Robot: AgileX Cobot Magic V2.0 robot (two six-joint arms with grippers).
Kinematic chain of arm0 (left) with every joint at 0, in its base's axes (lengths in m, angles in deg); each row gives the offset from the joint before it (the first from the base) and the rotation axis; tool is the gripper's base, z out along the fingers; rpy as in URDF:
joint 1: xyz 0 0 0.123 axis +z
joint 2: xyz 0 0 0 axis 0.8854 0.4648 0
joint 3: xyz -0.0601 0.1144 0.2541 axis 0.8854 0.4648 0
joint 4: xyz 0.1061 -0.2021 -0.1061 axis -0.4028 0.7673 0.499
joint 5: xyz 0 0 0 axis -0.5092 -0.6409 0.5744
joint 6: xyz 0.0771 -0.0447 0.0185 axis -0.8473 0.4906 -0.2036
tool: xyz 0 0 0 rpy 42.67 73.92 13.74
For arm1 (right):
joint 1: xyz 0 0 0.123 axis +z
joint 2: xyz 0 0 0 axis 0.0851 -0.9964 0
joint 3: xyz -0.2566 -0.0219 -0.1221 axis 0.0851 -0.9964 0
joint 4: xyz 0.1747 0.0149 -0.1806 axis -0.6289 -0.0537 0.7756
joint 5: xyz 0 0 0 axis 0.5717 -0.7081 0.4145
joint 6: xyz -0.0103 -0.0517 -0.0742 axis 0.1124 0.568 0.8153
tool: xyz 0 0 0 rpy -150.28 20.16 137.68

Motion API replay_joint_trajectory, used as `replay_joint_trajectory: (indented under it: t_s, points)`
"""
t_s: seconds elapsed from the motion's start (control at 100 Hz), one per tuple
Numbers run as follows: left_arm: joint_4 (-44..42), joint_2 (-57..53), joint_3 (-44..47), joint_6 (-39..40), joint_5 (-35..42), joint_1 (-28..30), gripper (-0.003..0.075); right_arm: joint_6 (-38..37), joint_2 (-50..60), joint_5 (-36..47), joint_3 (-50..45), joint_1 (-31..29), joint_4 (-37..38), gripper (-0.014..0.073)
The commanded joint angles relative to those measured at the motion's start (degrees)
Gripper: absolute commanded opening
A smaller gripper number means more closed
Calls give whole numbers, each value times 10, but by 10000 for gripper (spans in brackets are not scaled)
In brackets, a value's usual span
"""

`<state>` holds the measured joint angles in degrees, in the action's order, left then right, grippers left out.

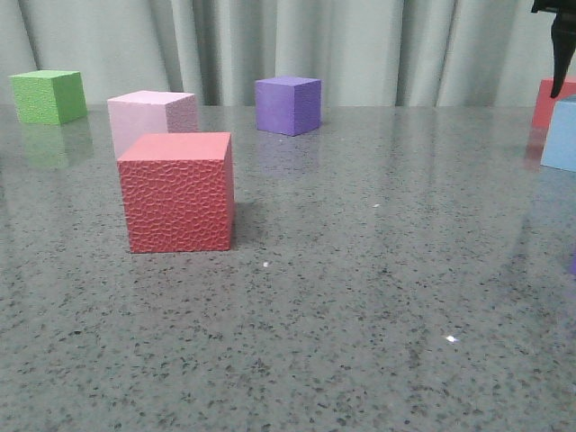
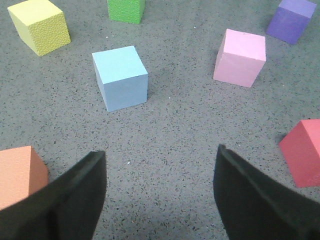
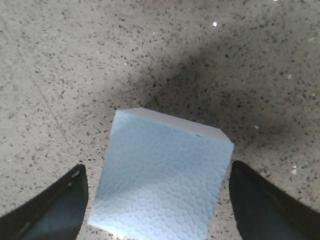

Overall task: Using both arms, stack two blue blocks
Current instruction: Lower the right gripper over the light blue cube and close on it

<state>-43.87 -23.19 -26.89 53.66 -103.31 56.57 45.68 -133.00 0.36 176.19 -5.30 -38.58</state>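
Right gripper (image 3: 157,200) is spread wide with one blue block (image 3: 162,177) sitting between its fingers on the speckled table (image 3: 60,75), gaps visible both sides, so no pinch. Left gripper (image 2: 160,192) also spread and holding nothing; second blue block (image 2: 120,77) rests on the table ahead of it, well apart, between the yellow cube (image 2: 40,25) and pink cube (image 2: 240,57). Front view only catches a sliver of a blue block (image 1: 562,135) at the right edge under a dark fingertip (image 1: 560,45), probably the right arm's.
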Motion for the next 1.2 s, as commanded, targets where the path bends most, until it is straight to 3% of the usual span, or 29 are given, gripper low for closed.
replay_joint_trajectory:
  t_s: [0.0,0.33,0.59,0.81,1.19]
  points:
    - [5,6,-18,-1,37,2,438,-1,16,19,19,-4,10,580]
    - [5,6,-18,-1,37,2,438,-1,7,19,19,-4,10,561]
    - [5,6,-18,-1,37,2,438,-1,7,17,19,-4,10,302]
    - [5,6,-18,-1,37,2,438,6,10,15,19,-4,10,296]
    - [5,6,-18,-1,37,2,438,99,60,-8,38,7,-9,296]
